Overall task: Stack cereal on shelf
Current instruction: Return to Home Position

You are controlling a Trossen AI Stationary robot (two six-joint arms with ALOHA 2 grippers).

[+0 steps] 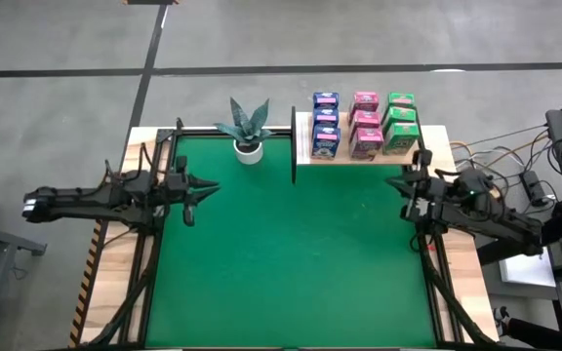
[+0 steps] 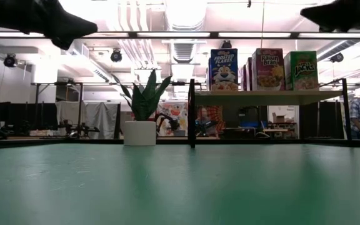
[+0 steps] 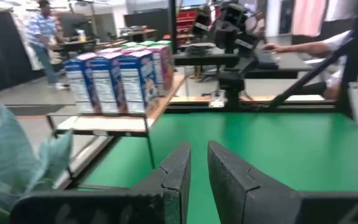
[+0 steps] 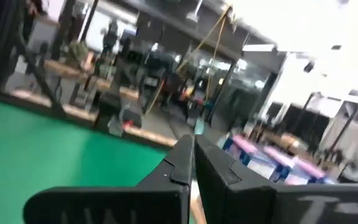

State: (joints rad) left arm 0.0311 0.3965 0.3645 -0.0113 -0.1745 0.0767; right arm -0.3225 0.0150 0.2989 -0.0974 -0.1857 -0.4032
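**Nine light cartons shelved, both arms clear**

The cereal [image 1: 365, 125] stands upright on the shelf [image 2: 267, 97] at the far right of the bench [image 1: 115, 292], in three files running front to back: blue boxes [image 1: 325, 122] on the left, pink boxes [image 1: 365, 107] in the middle, green boxes [image 1: 400, 122] on the right. The files sit close together, and the boxes within each file appear to touch.

These are small cuboid cardboard cartons with glossy printed faces. They are probably very light, stiff along the edges and springy in the broad panels, and a hard squeeze would likely dent them. The print looks slick, so a firm but moderate hold across the two narrow sides, near the top, seems safest. A nudge could easily tip one into its neighbours.

The shelf is a flat board of pale wood in a thin black frame, raised on slim uprights. Beside it stands a spiky-leaved plant [image 1: 247, 132] in a white pot, on the matte green mat [image 1: 291, 253].

The left pincer [image 3: 199, 149] hovers over the mat's left edge, its fingers a narrow slit apart and holding nothing. The right pincer [image 4: 193, 140] hangs in front of the shelf at the mat's right edge, clenched on nothing.
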